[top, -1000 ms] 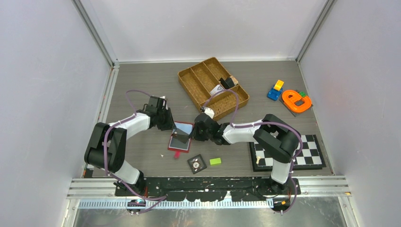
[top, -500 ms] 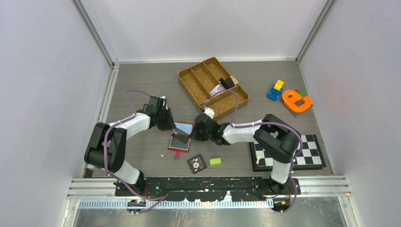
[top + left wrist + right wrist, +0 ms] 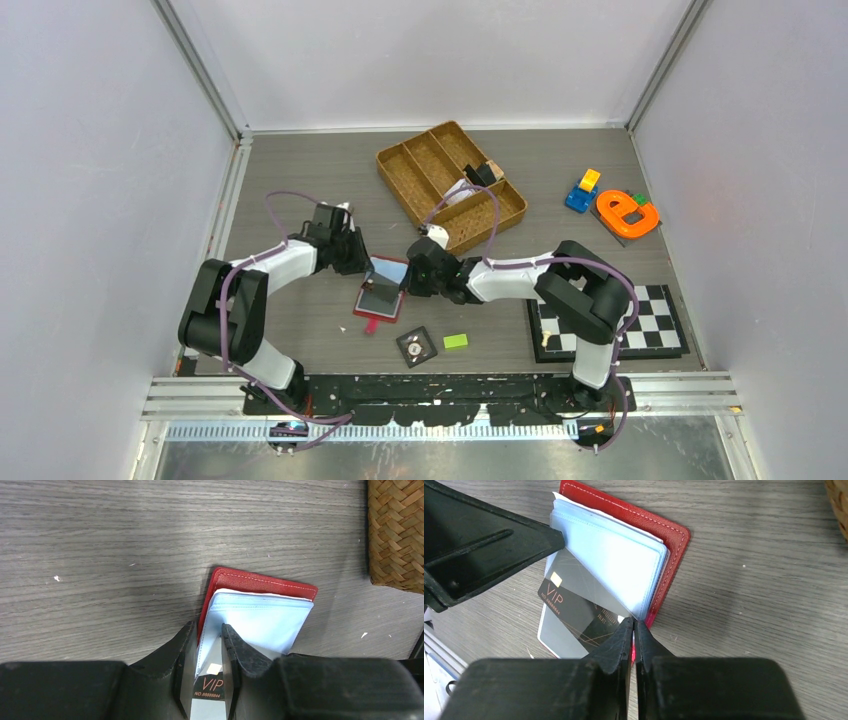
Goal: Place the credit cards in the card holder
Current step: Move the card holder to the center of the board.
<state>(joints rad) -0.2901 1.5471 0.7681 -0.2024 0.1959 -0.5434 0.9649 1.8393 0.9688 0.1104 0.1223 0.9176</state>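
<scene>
wallet: lying open, middle of the top view, a bit left of centre
card: dark VIP one, edge at the blue pocket's mouth, mostly sticking out toward lower left
left gripper: looks partly open over the wallet's pocket edge
right gripper: pinched almost shut on the card's corner
progress: I'd guess mid-insert, needs pushing in; can't spot other cards

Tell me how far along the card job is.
Done: the card holder lies open on the table. In hand: the left gripper is partly open over its blue pocket layer while the right gripper seems to nip the black VIP card, only partly tucked in. Left: seat that card fully; whether other cards remain I cannot tell.
</scene>
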